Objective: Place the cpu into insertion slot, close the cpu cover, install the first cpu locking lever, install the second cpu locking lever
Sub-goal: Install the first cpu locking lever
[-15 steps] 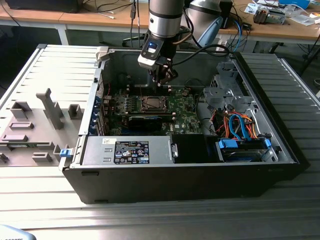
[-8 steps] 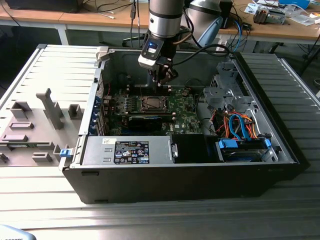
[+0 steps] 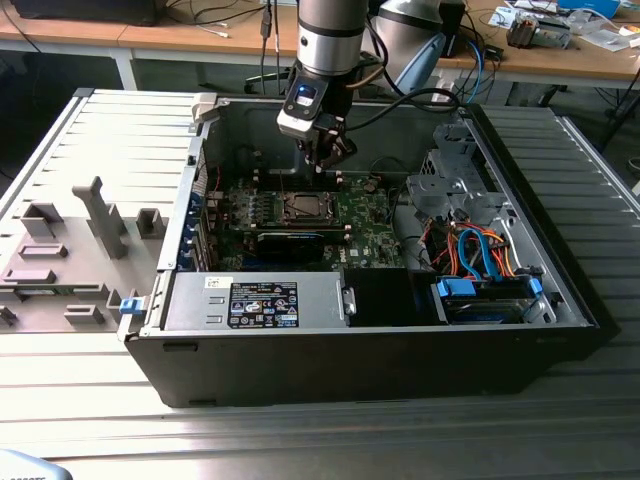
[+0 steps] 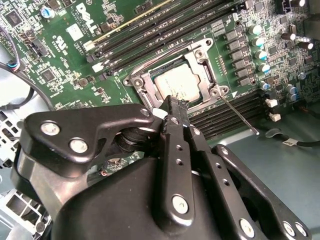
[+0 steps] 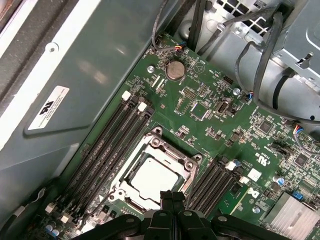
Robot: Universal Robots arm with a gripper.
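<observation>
Ribbed grey metal tabletop [image 3: 300, 440] across the foreground, evenly lit, no hard shadows. Behind it, light wooden desks [image 3: 180, 38] on white legs [image 3: 125, 68], strewn with cables [image 3: 215, 14] and small clutter [image 3: 560, 25]. Dark underneath the desks.

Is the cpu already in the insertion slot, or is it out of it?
In. In both wrist views the cpu lies flat and level within the metal rim of the insertion slot.
</observation>
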